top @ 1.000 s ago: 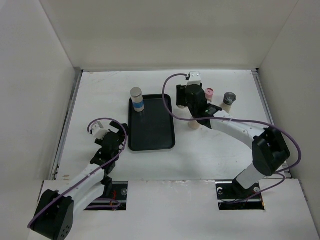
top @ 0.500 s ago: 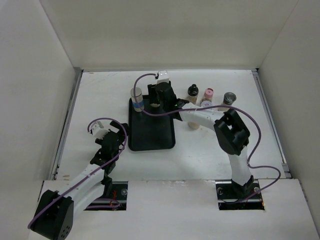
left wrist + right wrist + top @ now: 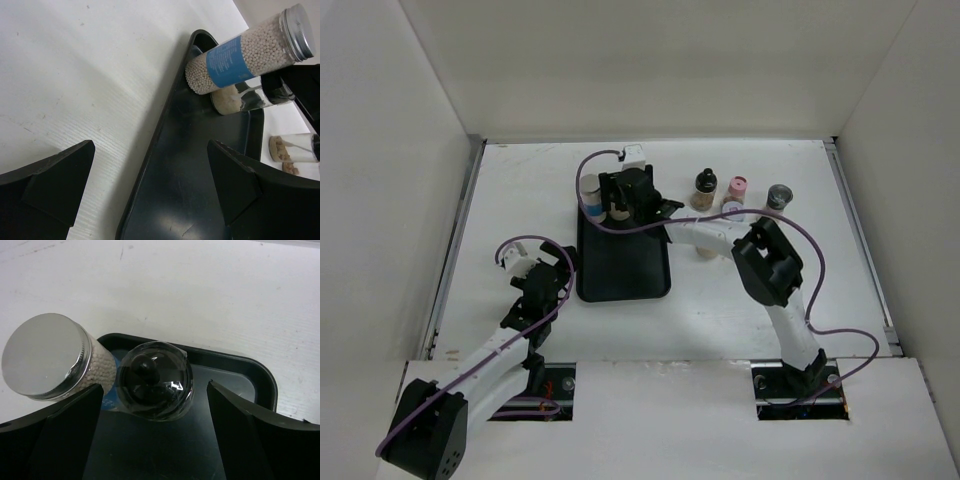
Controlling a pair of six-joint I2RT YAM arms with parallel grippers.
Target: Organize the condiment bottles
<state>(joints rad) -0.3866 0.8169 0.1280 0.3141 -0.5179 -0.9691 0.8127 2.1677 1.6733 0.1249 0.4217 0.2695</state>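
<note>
A black tray lies left of centre. A white bead bottle with a blue band and silver cap stands in its far left corner, also in the right wrist view and the left wrist view. A black-capped bottle stands right beside it on the tray. My right gripper is open, its fingers on either side of that bottle and apart from it; from above it hangs over the tray corner. My left gripper is open and empty over the tray's left edge.
Three bottles stand in a row right of the tray: black cap, pink cap, grey cap. Another tan bottle shows partly under the right arm. White walls enclose the table on three sides.
My right arm has swung left from the bottle row to the tray's far left corner. The black-capped bottle now stands beside the white bottle. The left arm has not moved.
</note>
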